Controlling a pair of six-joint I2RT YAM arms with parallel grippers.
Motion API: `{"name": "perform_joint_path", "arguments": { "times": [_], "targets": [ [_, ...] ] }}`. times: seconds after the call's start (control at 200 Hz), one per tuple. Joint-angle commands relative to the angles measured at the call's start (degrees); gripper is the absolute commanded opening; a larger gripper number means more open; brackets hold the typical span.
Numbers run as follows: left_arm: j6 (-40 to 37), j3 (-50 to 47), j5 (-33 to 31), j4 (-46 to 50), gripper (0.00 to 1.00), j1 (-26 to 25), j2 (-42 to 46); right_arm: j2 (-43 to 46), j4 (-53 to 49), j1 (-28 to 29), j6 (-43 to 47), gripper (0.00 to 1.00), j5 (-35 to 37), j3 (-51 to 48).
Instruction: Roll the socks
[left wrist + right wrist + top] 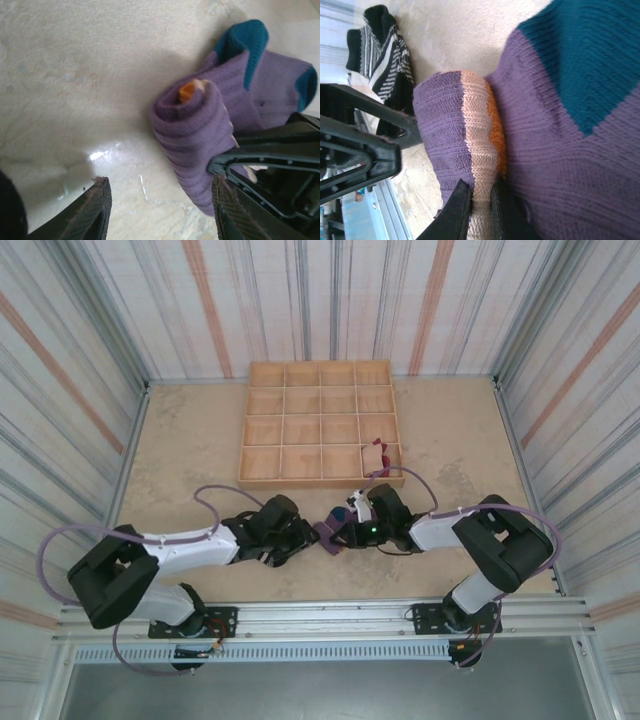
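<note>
Purple sock [328, 533] [195, 130] [450, 115], teal at one end and orange at the core of its half-made roll, lies on the tan tabletop [200, 450] at the wooden tray's [320, 481] 6 o'clock. The right gripper [345, 530] [477, 187], at the sock's 3 o'clock, is clamped on the roll's edge. The left gripper [303, 540] [162, 210], at its 9 o'clock, stands with jaws apart, gripping nothing. A black-and-white striped sock [380, 55] lies nearby.

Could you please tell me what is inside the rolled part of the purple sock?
The purple ribbed knit sock is rolled around its orange end, which peeks from the roll's centre. Purple layers cover everything deeper inside.
</note>
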State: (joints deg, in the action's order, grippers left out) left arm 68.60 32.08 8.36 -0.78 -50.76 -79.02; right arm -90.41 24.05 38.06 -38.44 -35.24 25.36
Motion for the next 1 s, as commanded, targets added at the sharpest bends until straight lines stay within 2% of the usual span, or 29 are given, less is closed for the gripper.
{"name": "perform_joint_path", "arguments": {
  "times": [0.0,0.245,0.396,0.526,0.636,0.756,0.867,0.992],
  "targets": [
    [-1.7,3.0,-2.2,-2.6,0.55,-0.4,-2.7,-2.7,-3.0,-1.4,-3.3,0.00,1.2,-2.6],
    [-0.7,4.7,-1.9,-6.8,0.52,-0.4,-8.6,-3.6,-1.1,-2.9,-4.5,0.00,-0.4,-3.3],
    [0.2,4.9,-2.7,-7.2,0.42,-0.8,-10.7,-3.8,0.9,-3.9,-5.2,0.00,-1.8,-3.9],
    [1.3,4.8,-4.4,-7.3,0.27,-1.3,-11.7,-3.8,1.5,-4.1,-5.3,0.00,-2.5,-3.9],
    [1.5,5.5,-6.2,-6.4,0.22,-1.7,-12.1,-3.0,1.7,-4.1,-5.0,0.00,-2.4,-4.2],
    [1.3,7.1,-7.6,-3.4,0.11,-1.7,-12.7,-0.6,-0.4,-4.1,-3.7,0.17,-2.2,-3.9],
    [0.8,8.6,-7.7,-0.4,0.00,-1.5,-12.8,4.4,-7.4,-4.0,-0.9,0.33,0.3,-2.7],
    [-0.4,9.8,-8.4,4.4,0.00,-1.4,-11.0,15.3,-18.6,-1.9,2.7,0.52,10.3,-1.3]
  ]
}}
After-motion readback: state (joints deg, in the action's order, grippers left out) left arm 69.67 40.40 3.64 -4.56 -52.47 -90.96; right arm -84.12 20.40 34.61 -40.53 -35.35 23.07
